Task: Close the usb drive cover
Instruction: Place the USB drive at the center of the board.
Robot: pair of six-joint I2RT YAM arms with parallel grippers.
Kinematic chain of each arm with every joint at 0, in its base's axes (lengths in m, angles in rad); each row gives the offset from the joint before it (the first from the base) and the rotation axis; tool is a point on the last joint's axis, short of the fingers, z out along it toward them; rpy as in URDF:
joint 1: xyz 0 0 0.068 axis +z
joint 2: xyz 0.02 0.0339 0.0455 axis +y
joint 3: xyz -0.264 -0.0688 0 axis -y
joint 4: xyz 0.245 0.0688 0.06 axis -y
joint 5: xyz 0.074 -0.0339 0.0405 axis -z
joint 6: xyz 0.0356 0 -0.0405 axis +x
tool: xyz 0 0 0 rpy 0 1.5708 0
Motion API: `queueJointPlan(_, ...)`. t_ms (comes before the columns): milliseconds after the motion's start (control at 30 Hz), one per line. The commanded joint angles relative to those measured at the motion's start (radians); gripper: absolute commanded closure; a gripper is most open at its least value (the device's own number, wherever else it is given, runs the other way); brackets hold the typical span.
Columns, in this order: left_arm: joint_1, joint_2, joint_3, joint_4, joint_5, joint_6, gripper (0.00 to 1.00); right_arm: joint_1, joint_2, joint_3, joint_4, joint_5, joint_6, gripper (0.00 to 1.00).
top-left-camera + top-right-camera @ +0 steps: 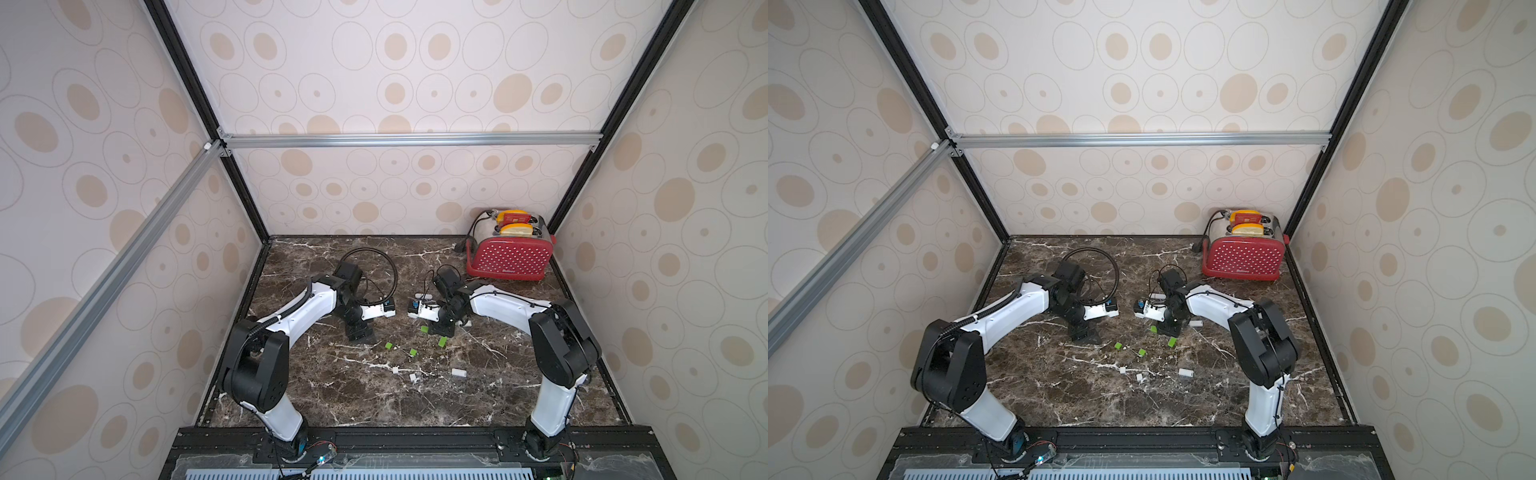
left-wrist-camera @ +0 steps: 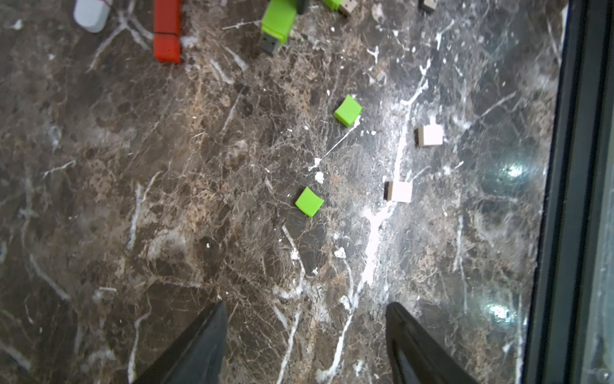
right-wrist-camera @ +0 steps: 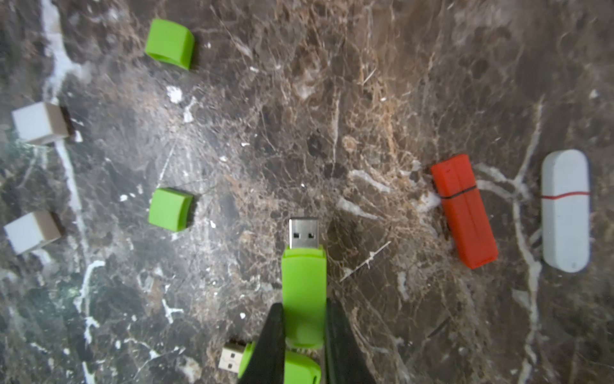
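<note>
A: Start at the near side. What lies on the desk (image 1: 332,399)?

B: Two white caps (image 2: 398,191), loose. Just beyond them are two green caps (image 2: 309,201), apart from each other. None is on a drive.

A: And the left claw (image 2: 306,307)?

B: Spread wide over bare desk with nothing between its fingers, a little left of the green caps.

A: The drive itself?

B: Farther in and to the right. The right claw (image 3: 305,304) is pinched narrow on the green usb drive (image 3: 304,276). It grips the rear end, and the metal plug (image 3: 303,232) sticks out bare. A second green drive (image 3: 265,364) lies just beside that claw, partly hidden by its fingers.

A: So what could spoil it?

B: The cap pickup first, I'd judge. The caps are small and the desk looks polished, so fingers coming down off-centre could skate one away. Taking a white cap would be a mismatch. Then there's the fit. If the cap's open mouth isn't square to the plug, its rim will likely catch on the metal. With the drive held only at its tail, that push could swivel it or slide it back through the grip.

A: Anything at the far side?

B: Only a red toaster (image 1: 509,257) in the far right corner, well apart.
</note>
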Motion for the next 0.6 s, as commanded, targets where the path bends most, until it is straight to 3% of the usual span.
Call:
queueJointPlan(0,-0.035,0.035,0.037,-0.007,-0.037,0.147,0.29,-0.003,0.037,0.033,-0.043,0.017,0.027,0.84)
queueJointPlan(200,-0.068,0.101,0.039,0.034,-0.075,0.241,0.38,-0.003,0.01,0.017,-0.009,0.017,0.055,0.52)
queueJointPlan(300,-0.085,0.12,0.032,0.065,-0.083,0.28,0.38,-0.008,-0.039,-0.009,0.02,0.005,0.076,0.44)
queueJointPlan(433,-0.119,0.153,0.032,0.095,-0.096,0.319,0.38,-0.043,-0.126,-0.048,0.071,-0.02,0.158,0.41)
queueJointPlan(567,-0.151,0.191,0.046,0.106,-0.113,0.337,0.4,-0.117,-0.266,-0.114,0.138,-0.044,0.336,0.4)
